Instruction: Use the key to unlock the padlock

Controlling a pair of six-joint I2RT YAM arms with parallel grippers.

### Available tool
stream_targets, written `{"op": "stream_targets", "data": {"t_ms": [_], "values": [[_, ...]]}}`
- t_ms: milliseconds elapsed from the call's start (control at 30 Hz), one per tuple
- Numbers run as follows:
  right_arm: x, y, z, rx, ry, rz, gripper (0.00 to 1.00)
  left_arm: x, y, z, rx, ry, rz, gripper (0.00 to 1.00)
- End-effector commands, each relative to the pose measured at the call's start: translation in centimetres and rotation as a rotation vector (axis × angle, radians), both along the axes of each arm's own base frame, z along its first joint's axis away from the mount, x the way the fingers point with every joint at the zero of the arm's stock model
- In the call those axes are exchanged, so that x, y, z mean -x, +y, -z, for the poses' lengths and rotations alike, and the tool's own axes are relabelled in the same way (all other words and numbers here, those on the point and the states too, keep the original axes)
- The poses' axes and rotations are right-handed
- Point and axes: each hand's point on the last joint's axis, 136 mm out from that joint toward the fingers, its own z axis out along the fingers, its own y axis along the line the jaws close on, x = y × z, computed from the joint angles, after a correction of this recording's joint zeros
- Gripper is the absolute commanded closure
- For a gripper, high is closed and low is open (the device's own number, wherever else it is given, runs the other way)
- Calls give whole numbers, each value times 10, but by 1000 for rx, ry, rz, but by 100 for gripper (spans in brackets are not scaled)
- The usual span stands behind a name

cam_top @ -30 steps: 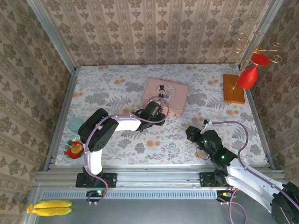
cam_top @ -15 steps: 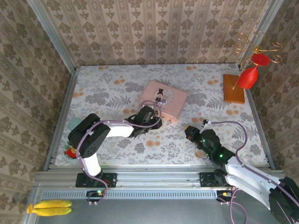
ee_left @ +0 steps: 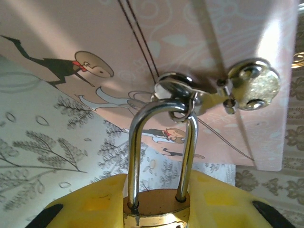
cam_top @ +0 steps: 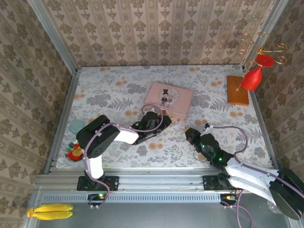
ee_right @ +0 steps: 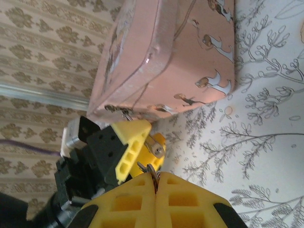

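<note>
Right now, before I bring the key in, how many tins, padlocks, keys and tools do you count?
pink tin: 1
padlock: 1
key: 1
tools: 2, the left tool and the right tool
Total: 5

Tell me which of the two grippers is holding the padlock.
The left gripper: its yellow fingers clamp the brass padlock hanging from the hasp of the pink tin. The right gripper is shut on the key instead.
</note>
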Motion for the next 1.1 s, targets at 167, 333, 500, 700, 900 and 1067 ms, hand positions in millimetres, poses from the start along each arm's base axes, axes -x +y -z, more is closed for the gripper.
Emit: {"op": "stream_targets", "data": {"t_ms": [167, 333, 500, 700, 900, 1067], "values": [[-13, -2, -6, -39, -24, 75, 100, -7, -31, -88, 269, -84, -47, 100], [-21, 11, -11, -24, -83, 30, 100, -6, -36, -100, 336, -65, -63, 100], [-32, 19, -15, 33, -140, -4, 100, -2, -41, -110, 369, -60, -69, 100], [-42, 26, -18, 36, -199, -32, 100, -4, -45, -122, 417, -44, -92, 100], [-45, 18, -22, 54, -234, -5, 100, -6, -45, -122, 440, -14, -117, 100], [-45, 12, -25, 88, -252, 16, 100, -7, -47, -128, 455, -18, -117, 100]]}}
